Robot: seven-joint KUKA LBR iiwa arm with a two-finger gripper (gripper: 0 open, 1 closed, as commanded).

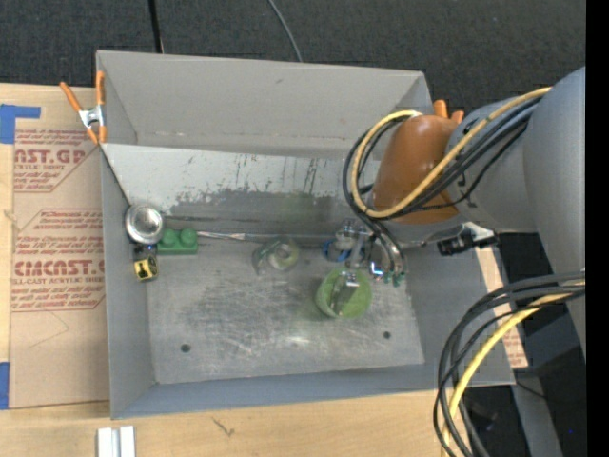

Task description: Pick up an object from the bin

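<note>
1. The tool (369,260) hangs low over the right part of the bin (285,355), under the orange wrist cover. Whether it is apart or together I cannot tell.
2. Nearest to it is a pale green, see-through round thing (343,296), lying on the bin floor just in front of the tool and a little to its left in the camera view. It seems to touch the tool's tip or lie just beside it, and I cannot tell which.
3. To do this step well, I judge the tool should be centred over the green round thing before it comes down. The thing looks smooth and rounded, so an off-centre grip may squeeze it out sideways.
4. Further left lies a small clear thing (278,255), apart from the tool and unlikely to get in the way.
5. Well apart, by the left wall, are a green block (178,243), a shiny silver round thing (145,222) and a small yellow-and-black piece (144,270).
</note>
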